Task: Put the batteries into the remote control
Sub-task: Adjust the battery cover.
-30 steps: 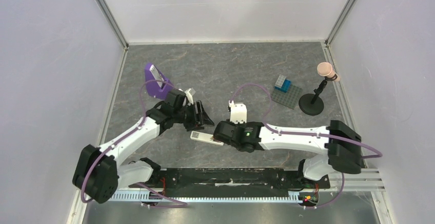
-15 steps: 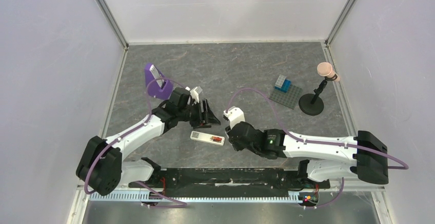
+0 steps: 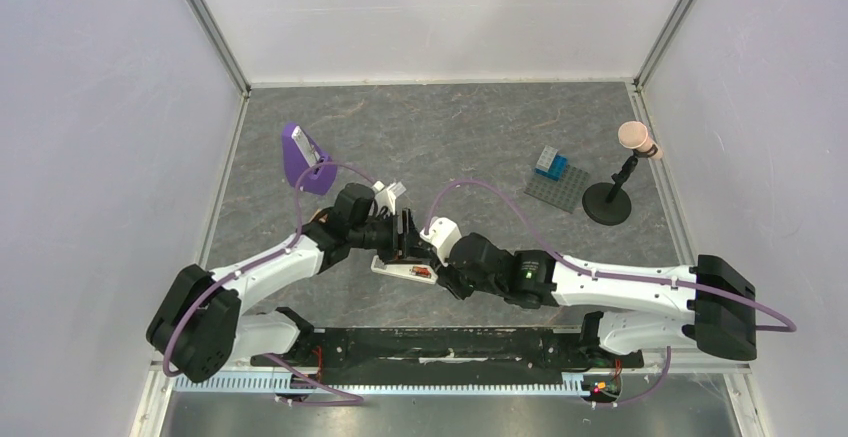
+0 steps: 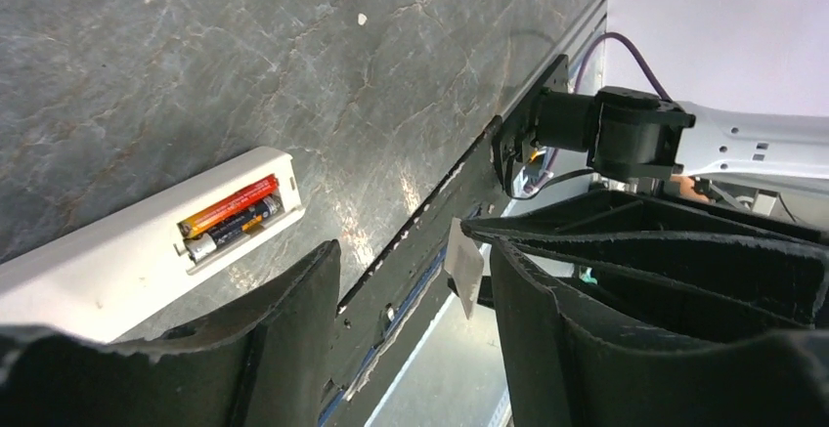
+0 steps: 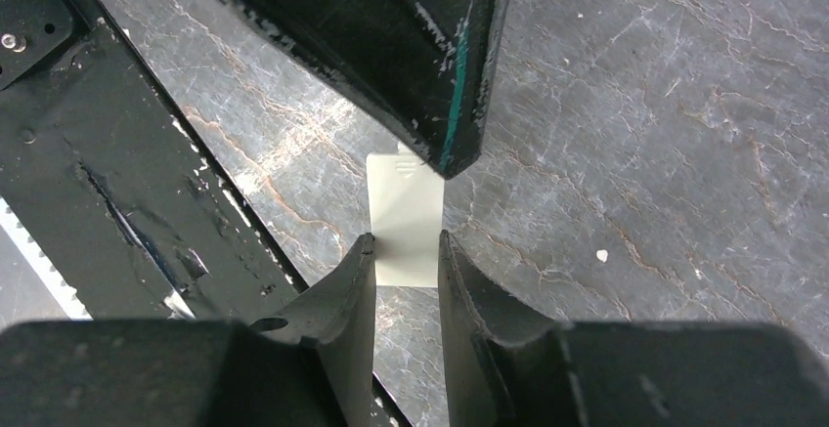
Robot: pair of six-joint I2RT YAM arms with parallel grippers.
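The white remote control (image 3: 392,266) lies face down near the table's front, its compartment open. The red-orange battery (image 4: 227,206) and the dark battery (image 4: 235,229) lie side by side inside it; the remote also shows in the left wrist view (image 4: 108,261). My right gripper (image 5: 406,248) is shut on the edges of a small flat white plastic strip (image 5: 405,214), held above the table just right of the remote (image 3: 436,255). My left gripper (image 4: 415,276) is open, hovering over the remote (image 3: 404,233), one finger (image 5: 391,46) right at the strip's far end. The strip also shows in the left wrist view (image 4: 464,263).
A purple wedge stand (image 3: 303,157) sits at the back left. A grey baseplate with blue bricks (image 3: 555,185) and a black stand with a pink ball (image 3: 612,195) sit at the right. The black base rail (image 3: 450,342) runs along the near edge.
The right gripper drew back off the remote, baring the batteries, then moved left toward the left gripper. The left gripper moved right and nearer, over the remote.
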